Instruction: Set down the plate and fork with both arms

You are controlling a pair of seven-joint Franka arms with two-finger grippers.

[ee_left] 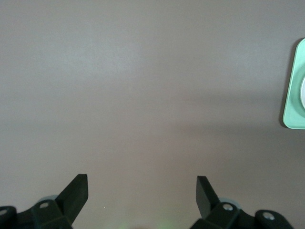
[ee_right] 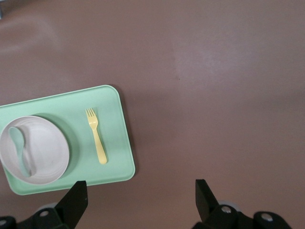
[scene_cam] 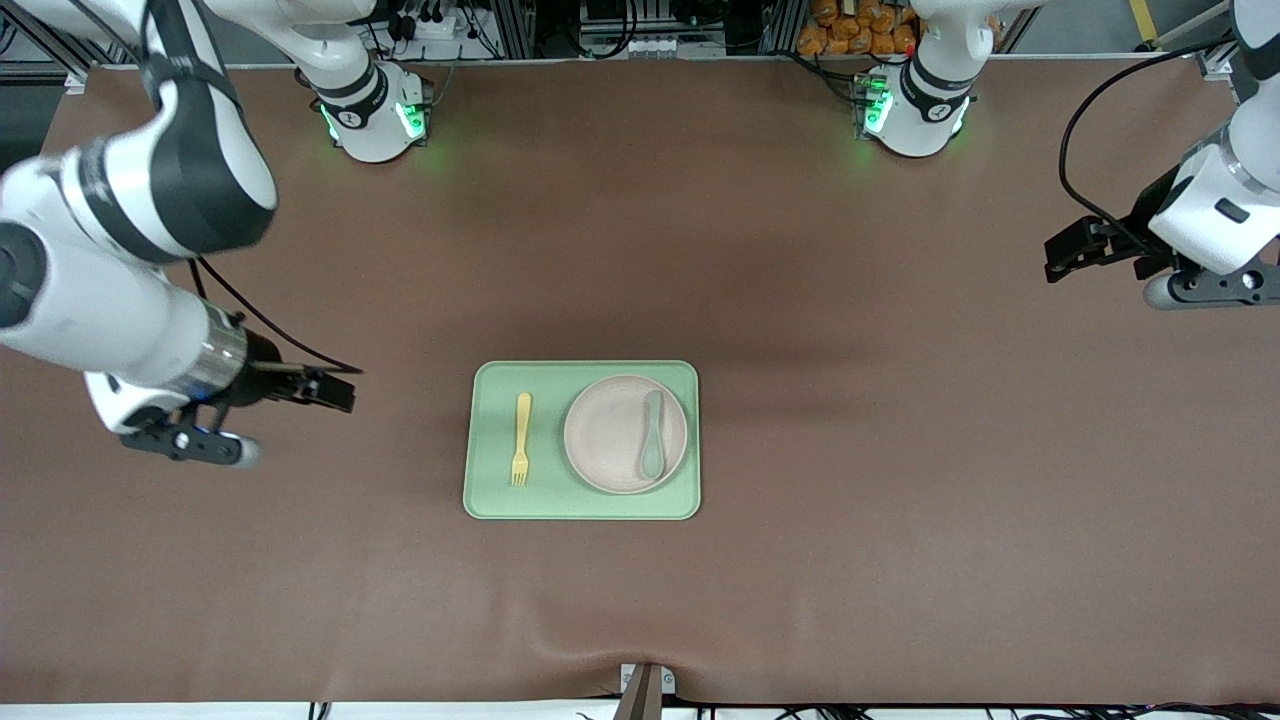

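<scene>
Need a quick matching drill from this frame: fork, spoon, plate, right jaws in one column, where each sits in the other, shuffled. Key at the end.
Things:
1. fork
2. spoon
3. plate
4. right gripper

Places:
A. lying in the plate
B. open, over bare table toward the right arm's end
C. directly on the tray, beside the plate
D. on the tray, toward the left arm's end of it

Pairs: 1-C, 2-A, 3-D, 4-B

From my station I see the brown-covered table filling nearly the whole front view, with only the light-green tray lying flat on it just below the frame's centre, and the two arm bases mounted along its upper edge.
</scene>
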